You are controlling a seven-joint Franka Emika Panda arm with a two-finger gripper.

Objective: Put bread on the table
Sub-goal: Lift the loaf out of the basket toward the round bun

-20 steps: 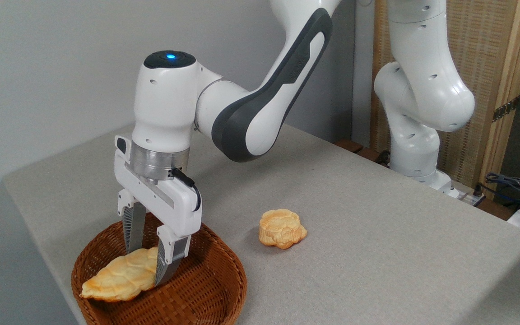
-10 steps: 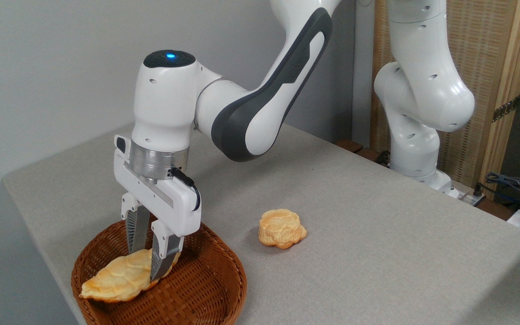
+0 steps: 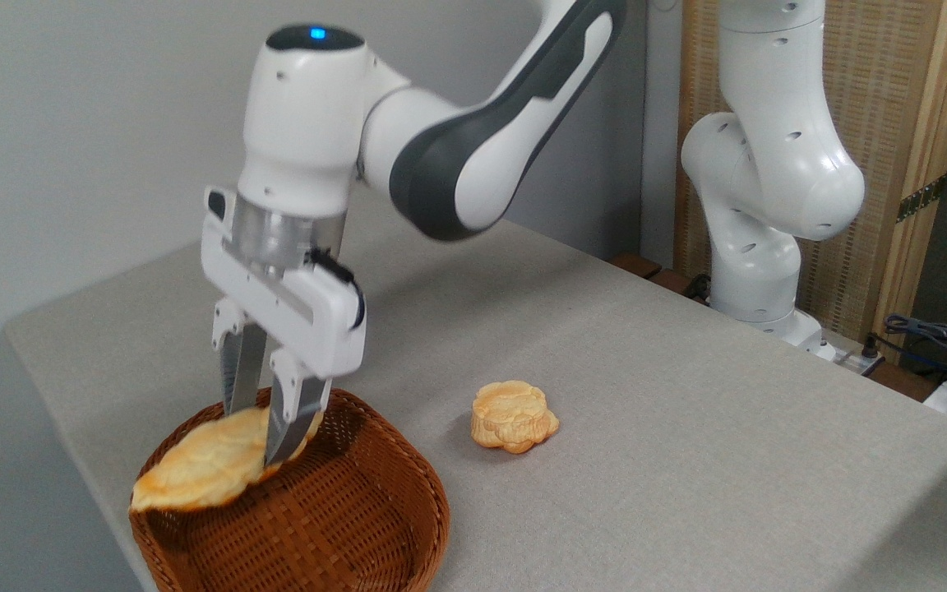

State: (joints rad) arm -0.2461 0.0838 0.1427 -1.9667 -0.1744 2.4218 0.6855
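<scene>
Slanting bread (image 3: pixel 206 469) (clamped) points lower-left, upper-right.

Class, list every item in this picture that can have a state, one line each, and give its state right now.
End effector: shut on the bread, raised.
Bread: gripped near one end, lifted, tilted over the basket.
Basket: upright on the table, nothing resting inside.
Flower-shaped bun: resting on the table, untouched.

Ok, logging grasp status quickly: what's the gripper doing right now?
Gripper: closed on the bread, fingers pinching its right end, loaf raised above the basket.
</scene>
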